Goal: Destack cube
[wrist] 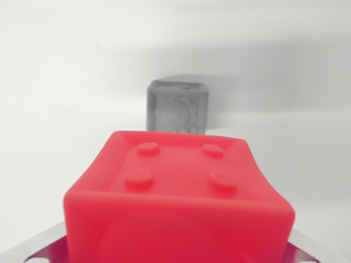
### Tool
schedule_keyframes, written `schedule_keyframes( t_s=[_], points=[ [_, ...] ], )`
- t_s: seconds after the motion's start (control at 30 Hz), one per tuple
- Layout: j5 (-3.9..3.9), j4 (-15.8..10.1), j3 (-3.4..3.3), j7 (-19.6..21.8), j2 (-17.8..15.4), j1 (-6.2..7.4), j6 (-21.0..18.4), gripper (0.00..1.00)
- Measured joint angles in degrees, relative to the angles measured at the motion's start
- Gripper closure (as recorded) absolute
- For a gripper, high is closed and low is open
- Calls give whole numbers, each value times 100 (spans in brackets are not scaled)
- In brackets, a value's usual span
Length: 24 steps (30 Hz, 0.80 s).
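A red cube [178, 192] with four round studs on its top face fills the lower half of the wrist view, very close to the camera. My gripper [175, 255] sits at the bottom edge. Only its metal parts show, at the lower left [38, 246] and lower right [301, 253] corners, tight against the cube's sides, so it looks shut on the red cube. The fingertips themselves are hidden. Behind it, a grey cube [177, 107] with a sun-like relief on its front stands apart on the white surface.
A plain white surface [60, 109] spreads on all sides of the grey cube. A soft shadow lies across the background at the wrist view's right.
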Motion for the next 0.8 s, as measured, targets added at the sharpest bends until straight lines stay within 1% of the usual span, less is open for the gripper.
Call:
schedule_keyframes(
  t_s=[0.13,0.23,0.43,0.8],
  points=[
    [6,49,1,-2,-118,0,-155,100],
    [7,83,9,26,-115,5,-171,100],
    [7,199,36,183,88,60,-157,100],
    [7,406,49,466,334,174,-115,100]
  ],
)
